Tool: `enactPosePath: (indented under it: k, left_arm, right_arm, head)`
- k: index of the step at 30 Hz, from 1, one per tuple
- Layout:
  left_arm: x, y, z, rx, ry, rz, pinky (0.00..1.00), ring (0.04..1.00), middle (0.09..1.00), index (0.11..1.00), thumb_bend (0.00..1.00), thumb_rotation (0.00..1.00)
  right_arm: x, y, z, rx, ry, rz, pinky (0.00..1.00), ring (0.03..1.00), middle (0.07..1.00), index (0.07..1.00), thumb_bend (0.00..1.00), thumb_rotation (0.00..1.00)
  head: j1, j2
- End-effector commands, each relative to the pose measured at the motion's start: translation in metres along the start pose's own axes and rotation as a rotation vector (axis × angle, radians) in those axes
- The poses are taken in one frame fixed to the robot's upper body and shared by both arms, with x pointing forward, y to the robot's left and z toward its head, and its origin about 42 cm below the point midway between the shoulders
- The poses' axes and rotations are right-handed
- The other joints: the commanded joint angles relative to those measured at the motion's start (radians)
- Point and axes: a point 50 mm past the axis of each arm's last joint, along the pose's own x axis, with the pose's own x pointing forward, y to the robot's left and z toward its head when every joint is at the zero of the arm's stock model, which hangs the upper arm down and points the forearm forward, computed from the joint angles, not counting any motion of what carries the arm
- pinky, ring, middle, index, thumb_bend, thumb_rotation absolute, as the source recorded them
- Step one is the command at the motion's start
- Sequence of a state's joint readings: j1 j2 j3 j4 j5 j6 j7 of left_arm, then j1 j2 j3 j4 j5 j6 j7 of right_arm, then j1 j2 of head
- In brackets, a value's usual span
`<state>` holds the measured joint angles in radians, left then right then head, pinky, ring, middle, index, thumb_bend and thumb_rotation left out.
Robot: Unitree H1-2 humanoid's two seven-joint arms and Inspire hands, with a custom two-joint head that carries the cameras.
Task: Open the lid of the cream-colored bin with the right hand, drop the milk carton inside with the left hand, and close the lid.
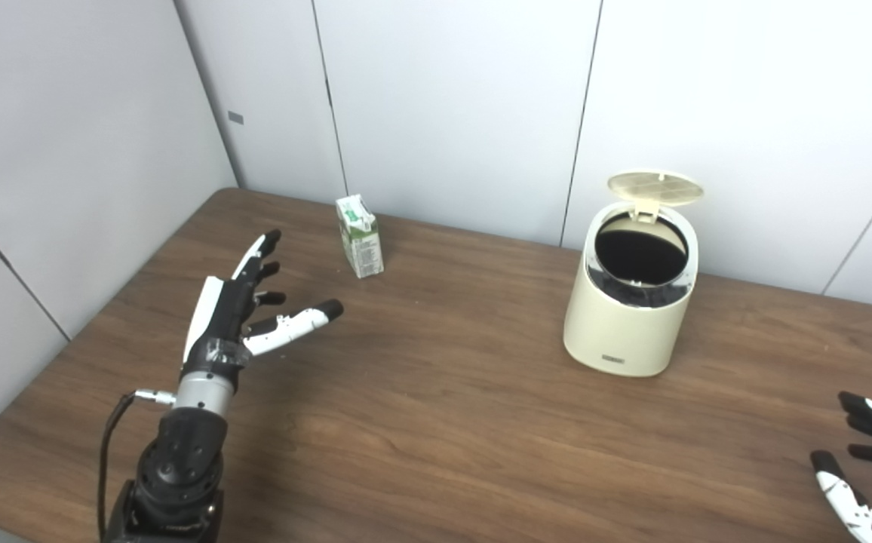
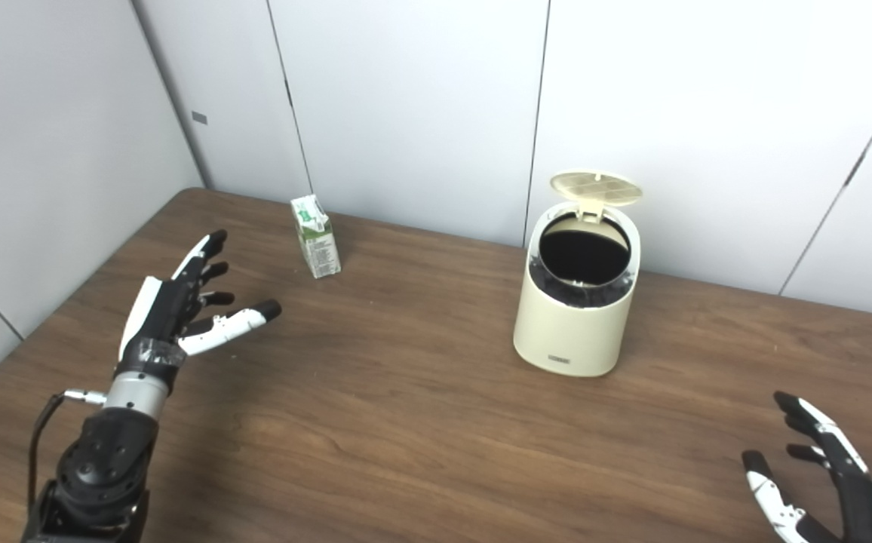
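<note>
The cream-colored bin (image 1: 628, 320) stands right of the table's middle with its round lid (image 1: 655, 188) swung up behind a dark, open mouth. A small white and green milk carton (image 1: 360, 236) stands upright near the back wall, left of the bin. My left hand (image 1: 244, 305) hovers above the table in front of and left of the carton, open, fingers spread toward it and holding nothing. Low at the right edge, my right hand (image 2: 821, 471) is open and empty, well in front of and right of the bin.
The brown wooden table (image 1: 436, 422) is enclosed by white panel walls at the back and left. A black cable (image 1: 108, 452) loops beside my left wrist. The table's left edge runs diagonally close to my left arm.
</note>
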<state>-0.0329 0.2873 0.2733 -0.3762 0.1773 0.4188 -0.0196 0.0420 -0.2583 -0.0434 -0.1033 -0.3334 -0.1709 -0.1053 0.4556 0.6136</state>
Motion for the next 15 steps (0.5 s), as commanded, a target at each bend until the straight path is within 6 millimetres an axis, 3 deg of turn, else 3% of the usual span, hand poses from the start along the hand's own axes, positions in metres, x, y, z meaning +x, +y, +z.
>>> enactPosePath:
  k: [1, 3, 7, 10, 15]
  left_arm:
    - [0.01, 0.005, 0.017, 0.009, -0.041, 0.006, 0.8, 0.949, 0.988, 1.0, 1.0, 0.48]
    - [0.015, 0.003, 0.017, 0.007, -0.027, 0.004, 0.82, 0.958, 0.995, 1.0, 1.0, 0.48]
    - [0.024, -0.001, 0.017, 0.004, -0.015, 0.006, 0.86, 0.98, 1.0, 1.0, 1.0, 0.48]
    - [0.028, -0.005, 0.02, -0.003, -0.02, 0.009, 0.85, 0.978, 1.0, 1.0, 1.0, 0.49]
    - [0.034, -0.009, 0.025, -0.023, -0.025, 0.005, 0.9, 0.998, 1.0, 1.0, 1.0, 0.5]
  right_arm:
    - [0.009, -0.011, 0.017, 0.009, -0.073, -0.028, 0.67, 0.803, 0.814, 0.782, 0.08, 0.18]
    - [0.009, -0.01, 0.02, 0.003, -0.073, -0.024, 0.66, 0.802, 0.813, 0.779, 0.08, 0.14]
    - [0.01, -0.012, 0.019, -0.022, -0.09, -0.012, 0.65, 0.8, 0.81, 0.777, 0.06, 0.27]
    - [0.012, -0.012, 0.015, -0.006, -0.108, -0.016, 0.63, 0.791, 0.802, 0.769, 0.05, 0.3]
    - [0.013, -0.014, 0.012, 0.001, -0.107, -0.015, 0.6, 0.775, 0.792, 0.752, 0.07, 0.54]
  head:
    - [0.004, -0.004]
    - [0.008, -0.007]
    - [0.03, -0.02]
    - [0.042, -0.025]
    - [0.051, -0.034]
